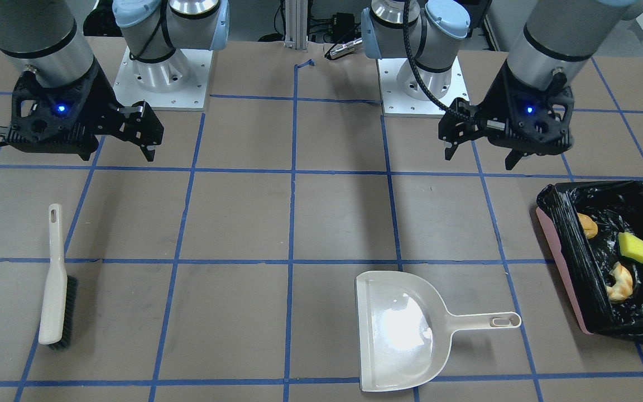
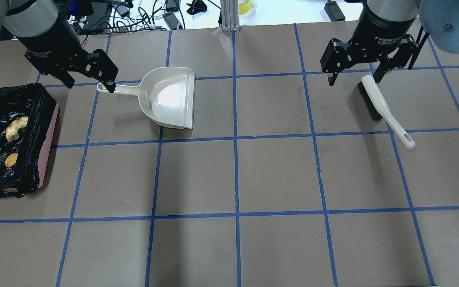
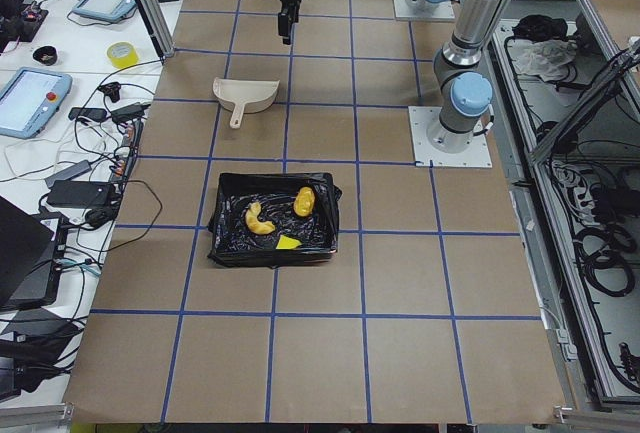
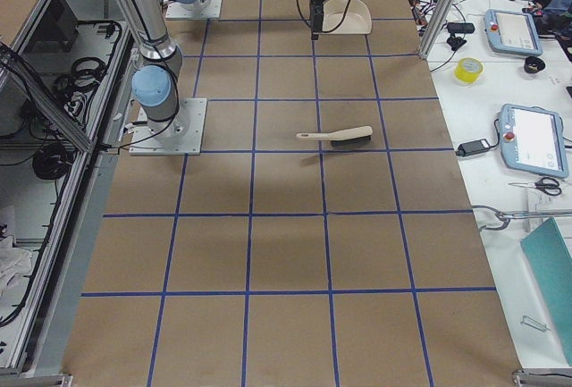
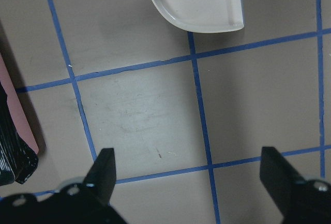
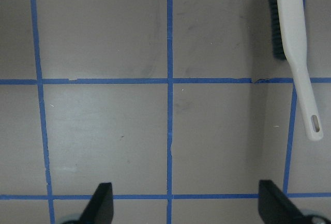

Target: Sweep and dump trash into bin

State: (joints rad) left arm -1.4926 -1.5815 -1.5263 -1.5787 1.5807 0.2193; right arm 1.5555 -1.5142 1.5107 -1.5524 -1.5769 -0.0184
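Observation:
The bin (image 2: 50,139) is a pink tray lined with a black bag at the table's left end; it also shows in the front view (image 1: 561,268). All the trash lies in it: the golden lump (image 1: 586,225), the crescent slice (image 1: 620,282) and the yellow-green wedge (image 1: 634,247). My left gripper (image 2: 91,85) is open and empty, raised above the table near the handle end of the cream dustpan (image 2: 169,97), which lies empty. My right gripper (image 2: 354,79) is open and empty, raised over bare table to the side of the hand brush (image 2: 381,105), which lies flat.
The table is brown paper with a blue tape grid. The dustpan (image 5: 201,1) shows at the top of the left wrist view and the brush (image 6: 295,38) at the top right of the right wrist view. Cables and tablets lie beyond the table's far edge (image 3: 100,113).

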